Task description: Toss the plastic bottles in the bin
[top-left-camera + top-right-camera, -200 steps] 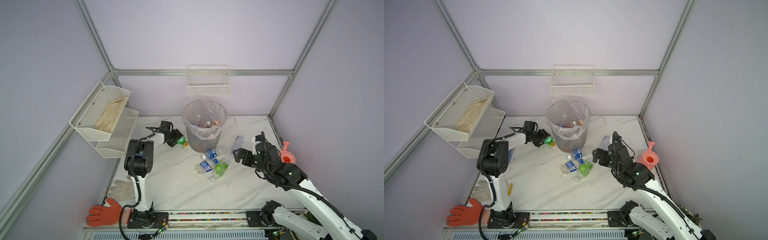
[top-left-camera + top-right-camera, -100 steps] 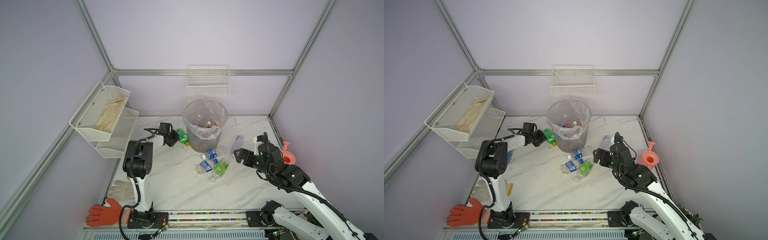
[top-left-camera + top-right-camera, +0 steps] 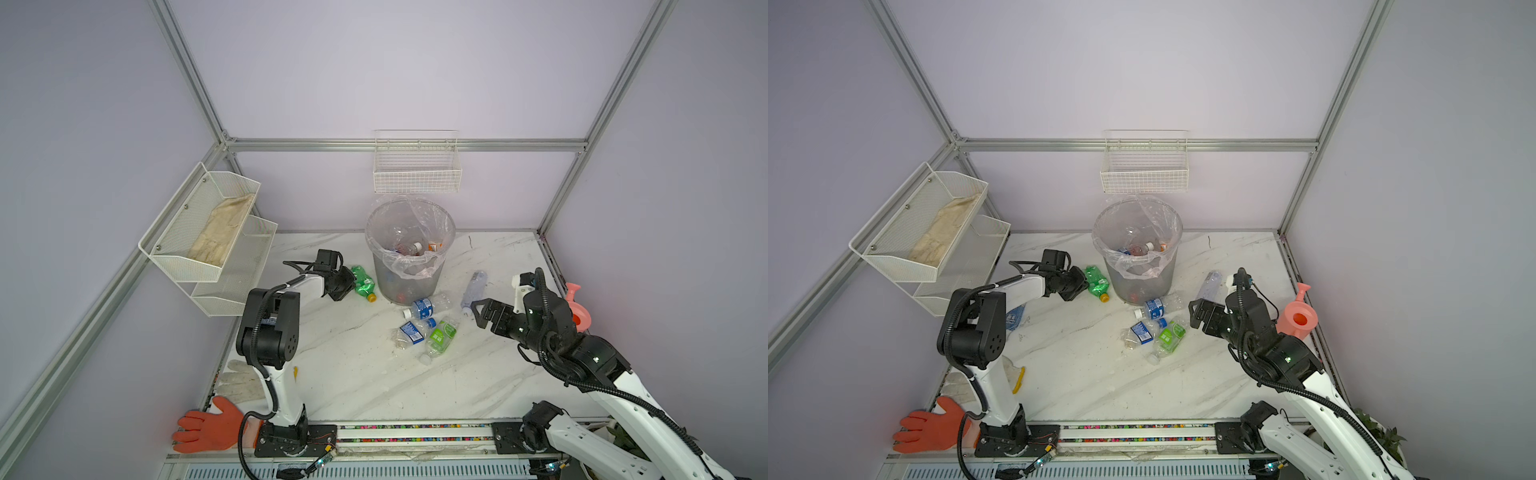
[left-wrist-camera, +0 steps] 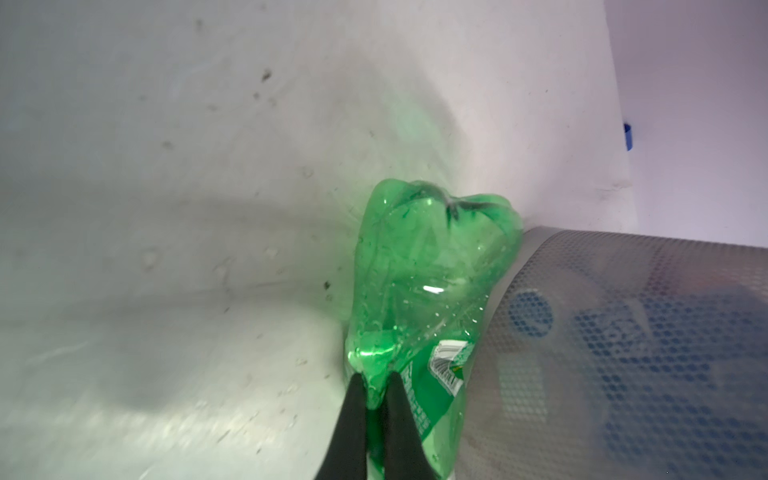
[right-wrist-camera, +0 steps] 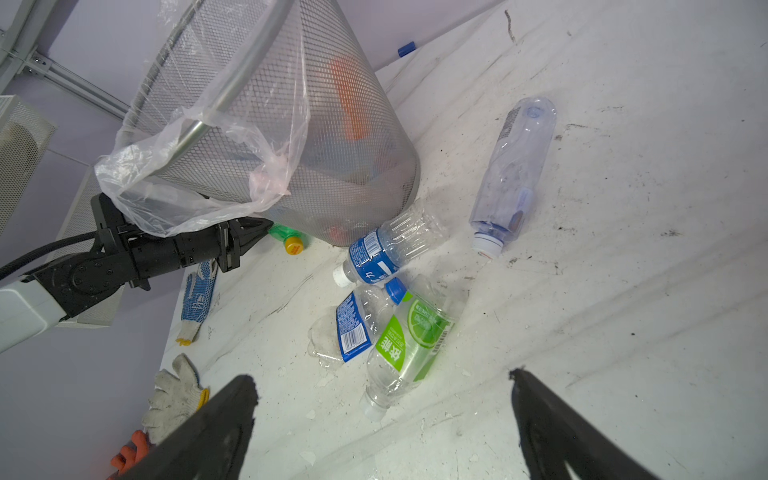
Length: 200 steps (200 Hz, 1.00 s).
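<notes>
Over on the left side of the bench [image 3: 353, 386], the left pincer [image 4: 376, 399] is closed tight, its two black fingers [image 4: 353, 419] nipping a fold of the green bottle [image 4: 419, 291]. That green bottle [image 3: 362, 282] lies just left of the bin [image 3: 415, 282], and the left wrist view shows its side pressed against the bin's mesh wall [image 4: 623, 332]. Its yellow cap [image 3: 371, 297] points toward the near right. Whether the bottle rests on the bench or is lifted a little cannot be told.

Both top views show the bin [image 3: 1138, 286] standing at the far middle of the bench, lined with a clear bag. Several bottles [image 3: 415, 248] already lie inside it.

Four more bottles lie on the bench near the bin's right side. A blue-labelled bottle [image 3: 424, 307] lies just at the foot of the bin. Nearer than it, a crushed blue-labelled bottle [image 3: 409, 332] and a lime-labelled bottle [image 3: 441, 334] lie touching each other. A larger clear bottle [image 3: 473, 291] lies to their right, apart from them.

The right pincer [image 3: 478, 313] hangs above the bench just right of this group. Its fingers [image 5: 224, 415] are spread wide and hold nothing.

A white wire basket [image 3: 417, 174] hangs on the far wall above the bin. At the near left corner lie an orange glove [image 3: 208, 428] and a white glove [image 3: 241, 378].
</notes>
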### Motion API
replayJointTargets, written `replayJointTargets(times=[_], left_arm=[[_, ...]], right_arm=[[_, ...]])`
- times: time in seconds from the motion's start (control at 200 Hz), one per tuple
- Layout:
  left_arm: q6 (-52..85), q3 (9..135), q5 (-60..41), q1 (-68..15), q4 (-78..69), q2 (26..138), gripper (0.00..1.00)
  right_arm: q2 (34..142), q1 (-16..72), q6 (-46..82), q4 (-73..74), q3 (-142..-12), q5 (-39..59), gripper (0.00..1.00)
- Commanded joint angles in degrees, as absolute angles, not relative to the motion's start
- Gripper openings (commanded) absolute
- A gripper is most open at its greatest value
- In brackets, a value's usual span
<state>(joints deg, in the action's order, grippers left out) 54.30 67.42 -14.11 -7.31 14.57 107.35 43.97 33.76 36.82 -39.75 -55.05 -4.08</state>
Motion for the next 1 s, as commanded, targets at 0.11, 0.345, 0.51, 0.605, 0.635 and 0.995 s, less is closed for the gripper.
replayJointTargets(times=[0.11, 0.345, 0.51, 0.605, 0.635, 0.995], left_arm=[[53.1, 55.8, -9.1, -7.6, 19.0, 95.8, 0.00], [52.4, 50.0, -6.6, -8.0, 21.2, 86.7, 0.27], [51.8, 50.0, -4.0, -9.1, 24.2, 84.3, 0.75], [50.7, 50.3, -3.6, -10.8, 24.7, 84.3, 0.81], [50.1, 50.6, -3.4, -11.6, 25.0, 84.6, 0.81], [42.2, 52.4, -0.3, -19.0, 28.6, 83.3, 0.87]], right_arm=[[43.4, 33.8, 37.6, -41.2, -56.3, -4.0, 0.97], [43.8, 33.8, 37.6, -41.0, -57.1, -3.4, 0.97], [43.3, 33.8, 38.2, -41.2, -57.5, -3.2, 0.97], [42.6, 33.8, 38.7, -41.3, -57.6, -3.1, 0.97], [42.4, 33.8, 38.7, -41.4, -57.6, -2.9, 0.97], [40.8, 33.8, 38.8, -43.0, -58.0, -3.2, 0.97]])
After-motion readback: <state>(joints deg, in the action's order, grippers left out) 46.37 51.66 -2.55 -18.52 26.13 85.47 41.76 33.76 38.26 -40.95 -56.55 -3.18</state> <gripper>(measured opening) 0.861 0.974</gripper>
